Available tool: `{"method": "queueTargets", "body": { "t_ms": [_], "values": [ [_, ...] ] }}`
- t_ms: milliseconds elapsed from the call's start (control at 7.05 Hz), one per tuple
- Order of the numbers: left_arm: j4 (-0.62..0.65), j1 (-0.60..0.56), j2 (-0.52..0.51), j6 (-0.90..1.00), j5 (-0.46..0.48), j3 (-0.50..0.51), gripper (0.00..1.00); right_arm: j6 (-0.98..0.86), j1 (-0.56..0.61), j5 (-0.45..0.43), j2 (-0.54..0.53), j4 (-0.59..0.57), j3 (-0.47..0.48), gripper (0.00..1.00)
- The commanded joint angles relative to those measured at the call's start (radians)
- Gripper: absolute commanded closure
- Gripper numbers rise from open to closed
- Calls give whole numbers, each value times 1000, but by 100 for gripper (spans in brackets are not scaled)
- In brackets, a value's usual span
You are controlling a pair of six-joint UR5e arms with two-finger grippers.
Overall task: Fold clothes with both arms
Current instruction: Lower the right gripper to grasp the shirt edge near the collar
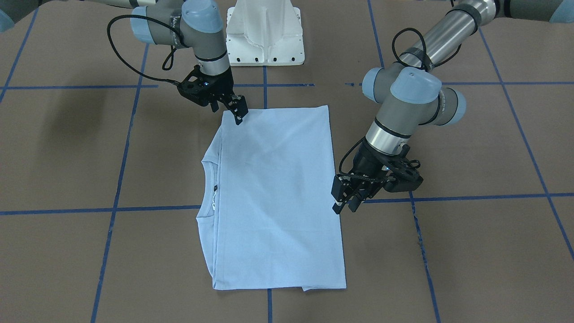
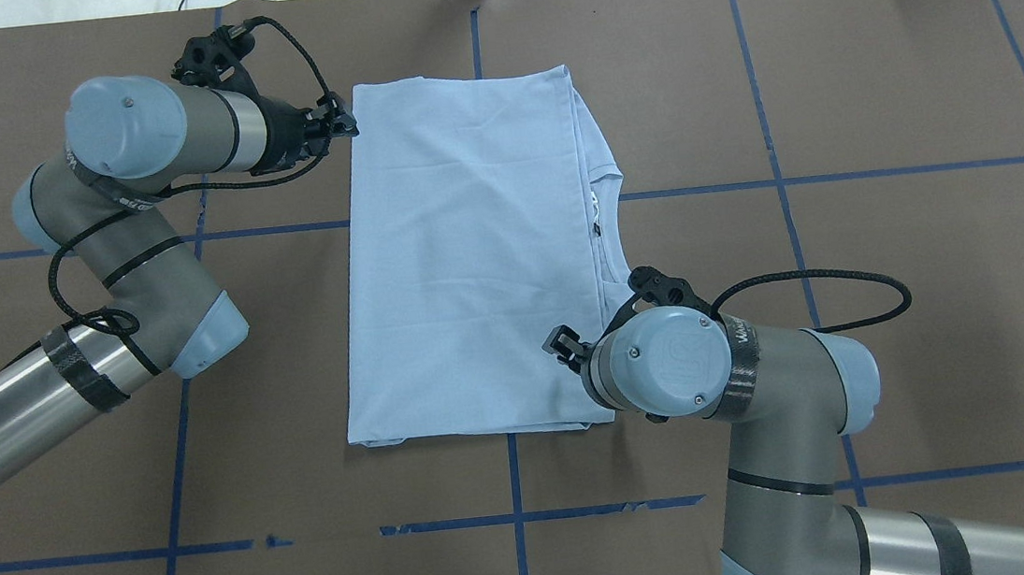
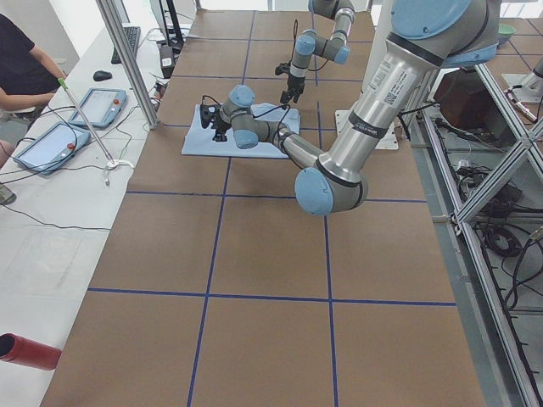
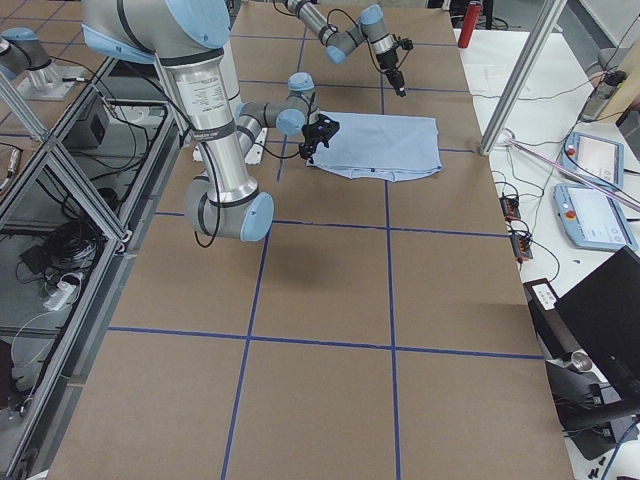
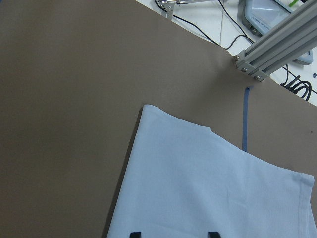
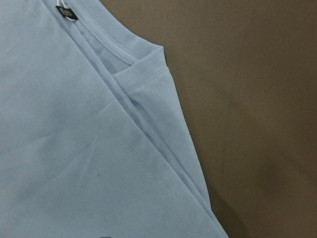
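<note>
Centred on the brown table, the pale light-blue T-shirt lies flat. It is folded into a long rectangle whose long axis runs away from the white pedestal base.

- Upper layer: smooth, covering most of the garment.
- Ribbed collar: exposed along the edge on the robot's right side, with the dark neck label just inside it. The right wrist view shows several folded layers stepped one under another beside the collar.
- Blue tape lines: one passes crosswise under the shirt.

Left gripper: hovers at the shirt's edge on the robot's left side, pointing down. The claw is released and grips nothing. The left wrist view shows both fingertips set well apart above the cloth, with the shirt's far corner ahead of them.

Right gripper: sits at the shirt's corner nearest the base, on the robot's right side, with its tips at or just above the cloth. Contact cannot be confirmed. This claw is released.
</note>
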Motion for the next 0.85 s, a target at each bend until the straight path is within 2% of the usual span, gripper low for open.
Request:
{"method": "queueTargets", "body": {
  "t_ms": [0, 710],
  "values": [
    [1, 2, 0, 0, 0, 0, 46, 88, 0, -1, 5, 30, -16, 18],
    [1, 2, 12, 2, 0, 0, 46, 87, -3, 2, 9, 29, -41, 20]
  ]
}}
